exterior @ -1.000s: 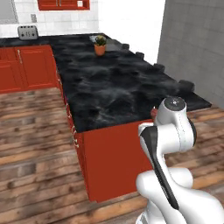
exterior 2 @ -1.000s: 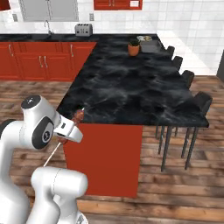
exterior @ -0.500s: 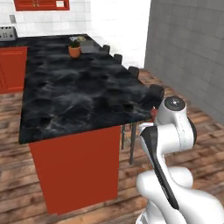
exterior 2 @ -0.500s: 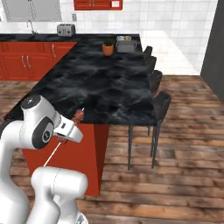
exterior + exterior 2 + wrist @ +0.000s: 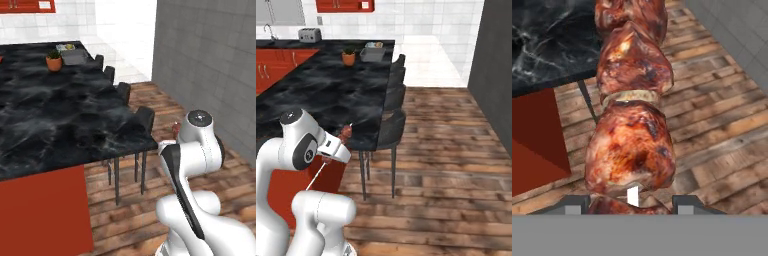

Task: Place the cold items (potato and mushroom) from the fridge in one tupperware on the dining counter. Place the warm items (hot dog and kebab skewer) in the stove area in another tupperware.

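Observation:
The kebab skewer [image 5: 632,110], chunks of browned meat on a thin stick, runs up the hand view right in front of the camera. My gripper [image 5: 629,204] is shut on its middle, one fingertip on each side. In the right base view the skewer [image 5: 346,132] is held tilted beside the arm, near the corner of the black dining counter [image 5: 331,95], with my gripper [image 5: 331,154] shut on it. A grey tupperware [image 5: 74,57] stands at the counter's far end; it also shows in the right base view [image 5: 373,54]. Its contents are too small to tell.
A potted plant [image 5: 54,61] stands next to the tupperware. Several dark stools [image 5: 393,127] line the counter's right side. A grey wall [image 5: 210,60] rises at the right. Wooden floor [image 5: 446,150] lies open between the stools and the wall. A toaster [image 5: 307,35] sits on the back counter.
The base has moved, so the whole scene slid left: more of the grey wall came into view. The arm holds the same pose with the skewer.

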